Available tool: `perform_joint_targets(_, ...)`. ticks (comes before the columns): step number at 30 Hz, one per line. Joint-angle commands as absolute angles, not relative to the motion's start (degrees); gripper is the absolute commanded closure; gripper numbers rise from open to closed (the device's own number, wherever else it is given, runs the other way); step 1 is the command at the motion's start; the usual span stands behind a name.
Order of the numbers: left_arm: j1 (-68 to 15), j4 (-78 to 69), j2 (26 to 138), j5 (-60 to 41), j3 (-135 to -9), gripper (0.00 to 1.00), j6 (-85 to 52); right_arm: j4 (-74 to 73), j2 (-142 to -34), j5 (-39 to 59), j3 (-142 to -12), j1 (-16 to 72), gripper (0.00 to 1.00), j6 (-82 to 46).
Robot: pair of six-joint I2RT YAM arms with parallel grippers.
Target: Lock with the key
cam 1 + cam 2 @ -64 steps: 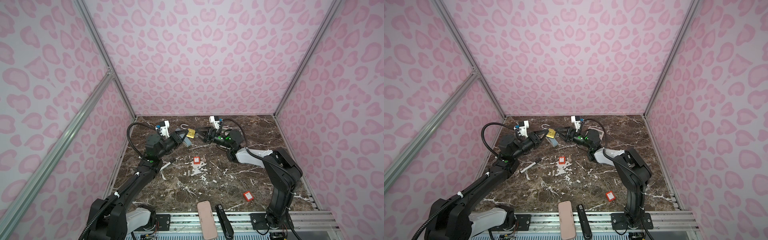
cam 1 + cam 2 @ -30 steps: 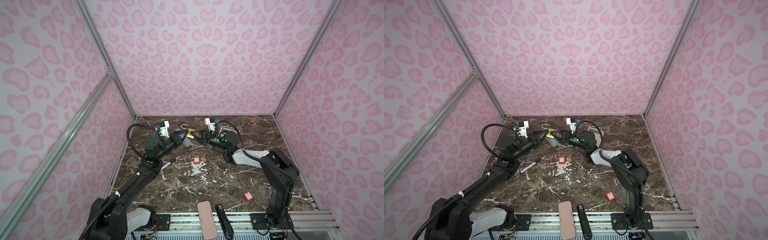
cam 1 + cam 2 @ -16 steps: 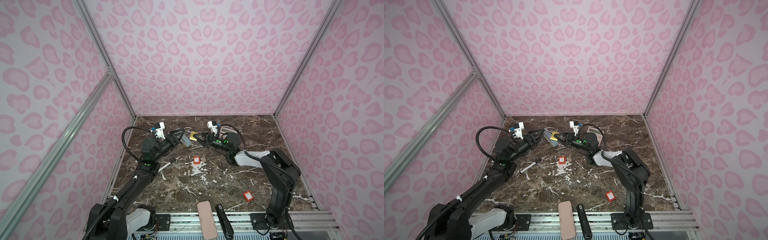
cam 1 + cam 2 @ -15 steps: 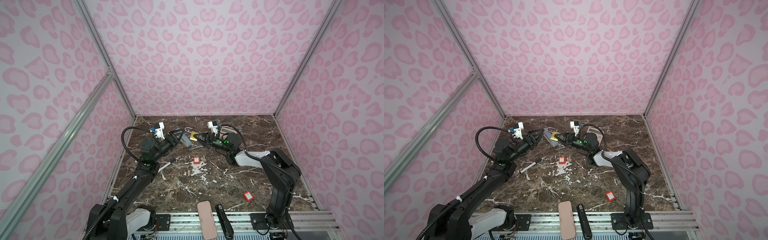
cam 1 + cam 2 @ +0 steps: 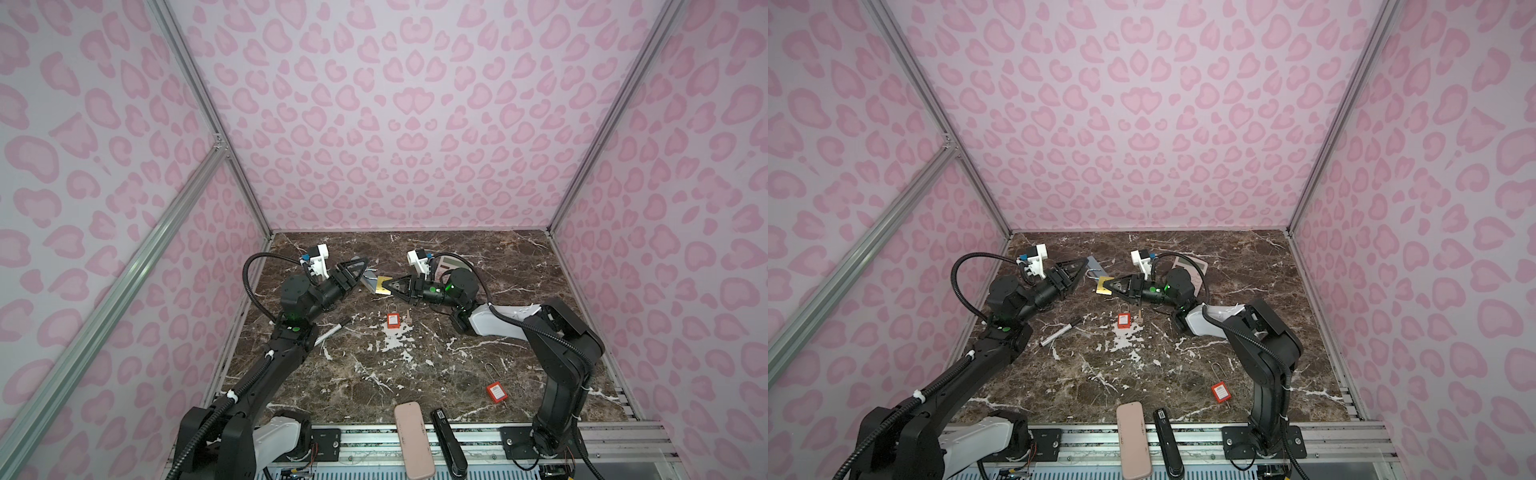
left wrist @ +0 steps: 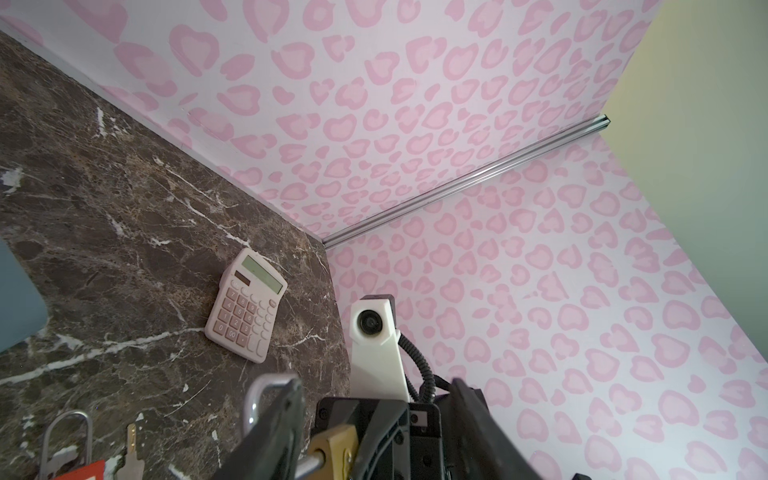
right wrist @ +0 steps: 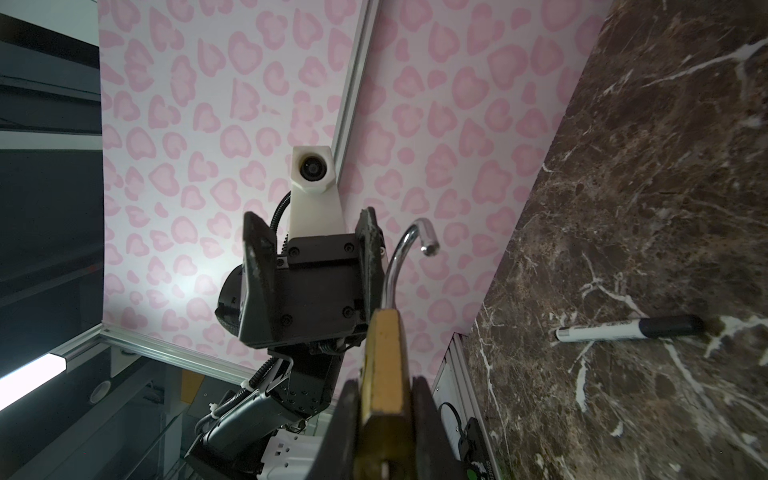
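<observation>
My right gripper (image 5: 390, 285) pinches the gold lock (image 5: 381, 287), its hook (image 7: 409, 237) open, near the back of the table (image 5: 457, 374). My left gripper (image 5: 360, 272) has wide, empty jaws, just beside it. The key (image 5: 409, 318) lies on the table.

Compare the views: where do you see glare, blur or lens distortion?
Right wrist view: the light strip blows out and the near brass padlock is soft. Left wrist view: the calculator is sharp. Both top views: even light, wide-angle lean in the frame rails.
</observation>
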State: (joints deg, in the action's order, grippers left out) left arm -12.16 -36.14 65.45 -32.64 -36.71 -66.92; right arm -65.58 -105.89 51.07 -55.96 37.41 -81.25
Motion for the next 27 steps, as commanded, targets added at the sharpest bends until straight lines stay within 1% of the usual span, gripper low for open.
perform_joint_targets(1, -12.2, -38.1, 65.5, -33.6, -36.6, 0.42, -66.7, -67.2, -105.2, 52.7, -57.0, 37.6, 0.97, -79.9)
perform_joint_targets(11, -12.2, -37.8, 65.0, -33.9, -35.9, 0.42, -66.8, -63.9, -104.2, 53.1, -58.9, 37.6, 0.98, -77.9)
perform_joint_targets(19, -12.1, -37.7, 64.8, -34.3, -36.1, 0.43, -67.0, -65.2, -105.8, 53.0, -61.2, 37.0, 0.98, -79.3)
perform_joint_targets(23, -12.2, -37.7, 64.7, -34.2, -36.0, 0.48, -66.9, -64.5, -106.2, 52.5, -61.6, 36.7, 0.98, -79.0)
perform_joint_targets(27, -12.2, -37.5, 64.5, -34.2, -36.0, 0.59, -66.9, -64.3, -106.4, 52.4, -61.7, 36.2, 0.98, -78.8)
